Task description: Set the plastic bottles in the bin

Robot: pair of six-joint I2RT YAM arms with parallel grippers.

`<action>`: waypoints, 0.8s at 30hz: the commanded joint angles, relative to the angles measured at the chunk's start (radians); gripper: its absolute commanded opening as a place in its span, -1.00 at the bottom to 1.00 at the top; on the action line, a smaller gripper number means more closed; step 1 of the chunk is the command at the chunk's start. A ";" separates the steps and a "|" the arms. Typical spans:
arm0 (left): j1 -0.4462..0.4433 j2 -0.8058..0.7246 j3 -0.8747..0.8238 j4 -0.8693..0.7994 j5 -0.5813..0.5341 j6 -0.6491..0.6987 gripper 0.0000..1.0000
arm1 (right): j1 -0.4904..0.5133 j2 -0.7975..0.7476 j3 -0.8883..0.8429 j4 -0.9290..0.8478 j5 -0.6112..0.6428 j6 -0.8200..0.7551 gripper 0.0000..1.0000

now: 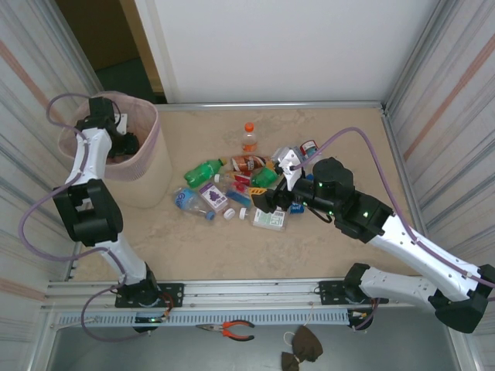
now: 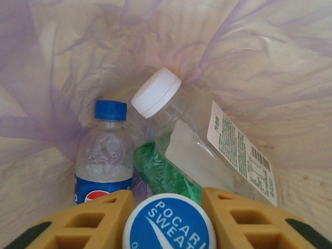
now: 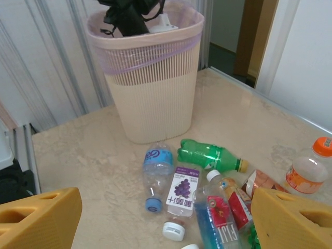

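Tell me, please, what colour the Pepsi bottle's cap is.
The Pepsi bottle's cap is blue; the left wrist view shows it best.

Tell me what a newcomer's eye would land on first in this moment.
First, the heap of plastic bottles mid-table, with the right gripper wide open over its right side. Then the left gripper down inside the pink-lined bin at the far left. A blue Pocari Sweat cap sits between its fingers, above a Pepsi bottle and a white-capped clear bottle already lying in there.
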 commanded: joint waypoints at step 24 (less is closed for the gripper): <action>0.006 -0.387 -0.022 0.092 0.329 -0.120 0.25 | -0.123 0.182 0.087 -0.364 0.031 -0.124 0.65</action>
